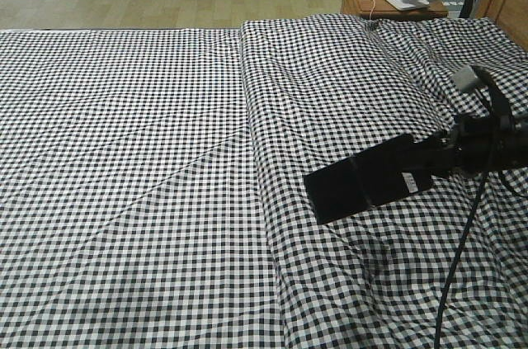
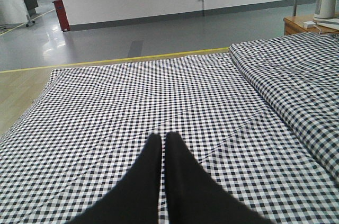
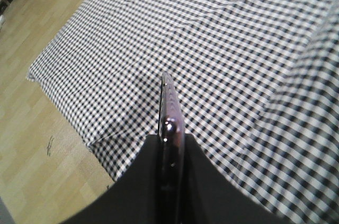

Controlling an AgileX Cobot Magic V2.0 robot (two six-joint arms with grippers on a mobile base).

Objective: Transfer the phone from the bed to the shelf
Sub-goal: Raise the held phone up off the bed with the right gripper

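I see the phone (image 1: 363,180) lifted clear of the bed (image 1: 148,159), hanging above its right-hand side. My right gripper (image 1: 422,172) holds it by one end, the dark face tilted toward the front camera. On the right wrist view the slab stands edge-on, with the fingers (image 3: 139,192) clamped against both faces. My left gripper (image 2: 162,155) hovers over the gingham with its fingertips pressed together, holding nothing. A brown nightstand (image 1: 356,7) sits beyond the bed's far edge.
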